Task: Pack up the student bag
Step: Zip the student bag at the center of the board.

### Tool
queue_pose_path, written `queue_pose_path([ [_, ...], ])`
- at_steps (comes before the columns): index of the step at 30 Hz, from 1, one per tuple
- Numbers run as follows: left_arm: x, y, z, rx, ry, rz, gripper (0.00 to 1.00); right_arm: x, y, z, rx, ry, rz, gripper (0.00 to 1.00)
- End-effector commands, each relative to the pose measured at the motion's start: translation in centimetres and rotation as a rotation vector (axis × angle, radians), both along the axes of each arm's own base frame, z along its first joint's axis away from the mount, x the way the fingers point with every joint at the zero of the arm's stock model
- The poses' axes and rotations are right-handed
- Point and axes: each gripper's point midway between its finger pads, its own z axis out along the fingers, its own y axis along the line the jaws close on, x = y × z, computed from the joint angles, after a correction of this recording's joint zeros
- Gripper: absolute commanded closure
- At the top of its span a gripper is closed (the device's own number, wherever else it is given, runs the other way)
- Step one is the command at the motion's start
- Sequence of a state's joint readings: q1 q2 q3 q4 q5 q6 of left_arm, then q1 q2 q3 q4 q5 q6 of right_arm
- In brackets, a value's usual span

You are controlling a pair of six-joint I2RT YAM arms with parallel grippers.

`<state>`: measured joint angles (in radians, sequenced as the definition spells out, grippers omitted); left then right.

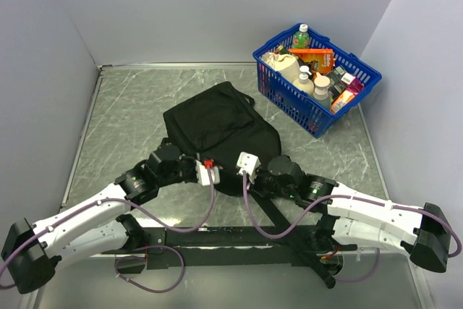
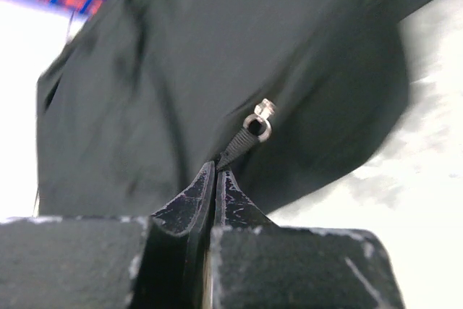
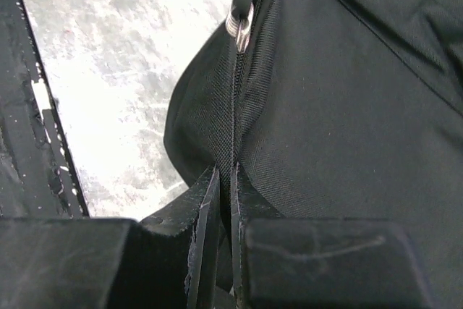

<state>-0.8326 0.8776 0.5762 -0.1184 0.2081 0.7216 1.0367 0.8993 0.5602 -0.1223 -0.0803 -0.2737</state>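
One large soft black fabric backpack (image 1: 217, 124) lies flat near the middle of the grey marbled surface (image 1: 130, 106), its near edge just in front of the two white-and-black robot arms, the left arm (image 1: 79, 215) and the right arm (image 1: 369, 215), which reach in side by side from the near edge. The left pincer (image 2: 215, 173) is closed tight, and its two black fingertips pinch one short black cord zip pull (image 2: 239, 146), which ends in a small silver metal ring (image 2: 257, 125) against the dark cloth. The right pincer (image 3: 225, 177) stands just to the right of it, closed to a narrow slit, and nips the backpack's fabric along the one zip seam (image 3: 233, 99) that runs up to the same silver ring (image 3: 240, 23). One blue plastic mesh basket (image 1: 293, 103) sits at the far right corner, apart from the backpack, crowded with bottles and packets that are too packed to count; one green-capped bottle (image 1: 302, 34) and one orange box (image 1: 312, 56) stand out among them
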Motion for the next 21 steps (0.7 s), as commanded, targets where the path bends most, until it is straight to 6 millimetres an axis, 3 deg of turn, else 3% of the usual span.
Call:
queue_pose_path([
  [1, 4.3, 4.4, 0.9, 0.042, -0.074, 0.201, 0.99, -1.6, -1.3, -1.0, -0.033, 0.078, -0.018, 1.0],
  [10, 5.2, 7.6, -0.1, 0.081, -0.047, 0.298, 0.99, -1.6, -2.4, -1.4, -0.087, 0.098, -0.05, 1.0],
  [12, 5.0, 7.3, 0.1, 0.063, -0.023, 0.288, 0.99, -1.6, -2.3, -1.0, -0.068, 0.092, -0.046, 1.0],
  [14, 4.6, 6.5, 1.1, 0.022, 0.011, 0.265, 0.86, -1.6, -1.7, -0.7, -0.046, 0.097, -0.04, 0.99],
  [15, 4.0, 5.5, 1.6, -0.005, 0.036, 0.212, 0.82, -1.6, -1.3, -0.2, -0.034, 0.097, -0.031, 0.94],
  [18, 2.4, 3.2, 4.4, -0.086, 0.125, 0.107, 0.04, -1.5, 0.0, 1.1, 0.003, 0.118, -0.024, 0.65],
  [19, 2.3, 2.7, 6.1, -0.117, 0.129, 0.089, 0.04, -1.4, 0.3, 1.2, 0.006, 0.126, -0.023, 0.01],
  [21, 1.3, 1.9, 7.5, -0.164, 0.181, 0.053, 0.04, -1.1, 0.9, 2.8, 0.044, 0.134, -0.042, 0.0],
])
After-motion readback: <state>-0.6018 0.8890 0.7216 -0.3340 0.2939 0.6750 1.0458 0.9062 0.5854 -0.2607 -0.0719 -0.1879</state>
